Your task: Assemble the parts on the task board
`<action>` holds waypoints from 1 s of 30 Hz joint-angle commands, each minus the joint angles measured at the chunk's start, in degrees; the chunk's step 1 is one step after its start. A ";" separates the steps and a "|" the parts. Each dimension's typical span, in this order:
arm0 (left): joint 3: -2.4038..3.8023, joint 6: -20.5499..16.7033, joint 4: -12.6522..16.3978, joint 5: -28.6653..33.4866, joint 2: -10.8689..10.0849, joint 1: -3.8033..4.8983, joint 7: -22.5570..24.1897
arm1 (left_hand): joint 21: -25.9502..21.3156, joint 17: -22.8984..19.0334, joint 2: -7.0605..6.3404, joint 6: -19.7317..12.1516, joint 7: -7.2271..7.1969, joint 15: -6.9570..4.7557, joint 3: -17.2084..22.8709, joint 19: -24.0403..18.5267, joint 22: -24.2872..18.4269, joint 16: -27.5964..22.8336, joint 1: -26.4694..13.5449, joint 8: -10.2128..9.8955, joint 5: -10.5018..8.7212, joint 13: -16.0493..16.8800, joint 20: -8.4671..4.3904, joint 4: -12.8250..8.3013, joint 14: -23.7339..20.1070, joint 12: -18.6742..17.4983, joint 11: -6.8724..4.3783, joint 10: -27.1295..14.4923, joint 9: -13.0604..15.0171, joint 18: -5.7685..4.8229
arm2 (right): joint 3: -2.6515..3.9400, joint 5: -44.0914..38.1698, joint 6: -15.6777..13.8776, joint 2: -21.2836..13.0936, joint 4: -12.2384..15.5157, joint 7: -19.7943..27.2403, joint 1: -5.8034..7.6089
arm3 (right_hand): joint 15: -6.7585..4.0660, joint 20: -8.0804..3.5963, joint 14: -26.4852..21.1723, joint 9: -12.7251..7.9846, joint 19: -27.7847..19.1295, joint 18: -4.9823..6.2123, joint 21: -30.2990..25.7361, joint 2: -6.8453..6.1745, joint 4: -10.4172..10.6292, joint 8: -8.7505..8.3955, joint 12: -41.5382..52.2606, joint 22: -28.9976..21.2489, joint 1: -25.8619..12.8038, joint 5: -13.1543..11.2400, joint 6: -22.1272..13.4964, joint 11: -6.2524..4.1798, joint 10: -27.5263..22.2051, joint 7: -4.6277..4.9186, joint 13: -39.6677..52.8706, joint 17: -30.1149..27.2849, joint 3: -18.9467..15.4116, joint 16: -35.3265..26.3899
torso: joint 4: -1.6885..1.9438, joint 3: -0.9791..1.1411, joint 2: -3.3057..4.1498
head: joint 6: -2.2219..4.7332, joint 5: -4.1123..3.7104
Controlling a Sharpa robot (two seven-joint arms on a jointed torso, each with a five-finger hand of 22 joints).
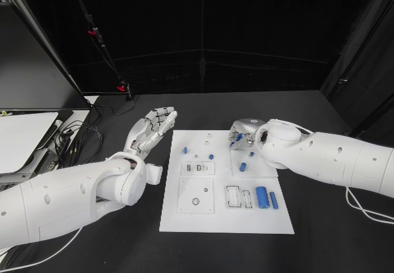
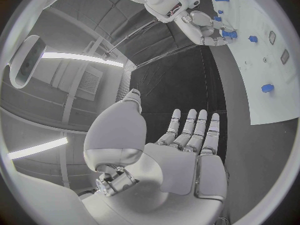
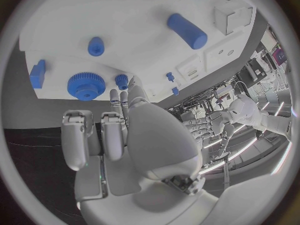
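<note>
Black table carries the white task board in its middle, long side running away from the robot; left hand hovers over bare table just beside the board's far left corner, fingers straight and held close together, nothing in it; left wrist view agrees, palm flat, fingers extended over dark tabletop, board edge off to the side; right hand sits over the board's far right area, fingers curled down toward small blue parts; whether it actually grips one, cannot tell; right wrist view shows its fingers together, pointing at a blue gear with a small blue gear just beside the fingertips, contact not clear; on the board in head view: large blue cylinder and a thin blue pin near the right edge, side by side next to rectangular recesses; small blue peg mid-right; two more small blue pieces and further back left; square block with a round hole on the near left; room: black curtain behind the table, cables and a white panel off the table's left side.
</note>
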 commanded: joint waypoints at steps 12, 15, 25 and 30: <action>0.05 0.77 0.00 -0.42 -0.10 0.10 18.24 | 0.32 0.09 0.83 0.55 9.73 0.33 0.46 -0.05 0.04 0.43 -0.07 0.34 0.41 -0.04 0.21 -0.12 0.16 0.40 -0.02 0.49 -0.16 0.54 | 0.02 -1.30 3.23 0.94 -0.61 -3.99 -0.65 | 0.22 0.11 4.27 0.10 4.79 -0.37 -0.23 0.93 0.38 -1.25 -0.72 13.08 1.54 -0.26 0.87 -0.29 1.08 -0.44 0.03 4.80 1.02 -0.32 | -0.02 -0.01 -0.10 | -0.20 0.16; 0.05 0.81 -0.02 -0.42 -0.10 0.10 18.21 | 0.32 0.09 0.84 0.56 9.73 0.33 0.47 -0.05 0.05 0.44 -0.07 0.35 0.41 -0.04 0.21 -0.12 0.16 0.40 -0.02 0.49 -0.17 0.53 | 0.02 -1.42 3.58 1.14 -0.83 -4.34 -0.75 | 0.24 0.13 4.29 0.11 4.81 -0.38 -0.21 1.06 0.45 -1.37 -0.81 13.13 1.70 -0.26 1.03 -0.32 1.24 -0.50 0.02 4.86 1.14 -0.31 | 0.01 -0.03 -0.12 | -0.21 0.11; 0.05 0.88 -0.07 -0.42 -0.14 0.10 18.07 | 0.35 0.09 0.94 0.57 9.73 0.35 0.50 -0.01 0.07 0.46 -0.04 0.36 0.44 -0.04 0.21 -0.13 0.17 0.42 -0.02 0.50 -0.20 0.53 | 0.03 -1.59 2.23 1.89 -1.74 -3.53 -1.43 | 0.11 0.12 4.35 0.50 4.99 -0.45 -0.09 2.38 0.91 -1.03 -0.50 13.43 3.29 -0.25 4.33 -0.78 5.22 -1.02 0.12 5.06 2.34 -0.29 | 0.06 -0.06 -0.21 | -0.43 0.17; 0.05 0.89 -0.09 -0.42 -0.19 0.11 18.03 | 0.35 0.10 0.99 0.58 9.72 0.37 0.52 -0.03 0.06 0.47 -0.02 0.37 0.46 -0.03 0.22 -0.13 0.18 0.43 -0.02 0.52 -0.21 0.52 | 0.03 -1.58 -1.37 1.64 -1.45 -2.08 -1.60 | 0.15 0.08 4.37 0.67 5.12 -0.51 0.01 2.30 1.14 -0.61 -1.02 13.66 4.40 -0.25 7.17 -0.80 8.52 -0.91 -0.11 5.13 2.86 -0.28 | 0.04 -0.07 -0.21 | -0.51 0.13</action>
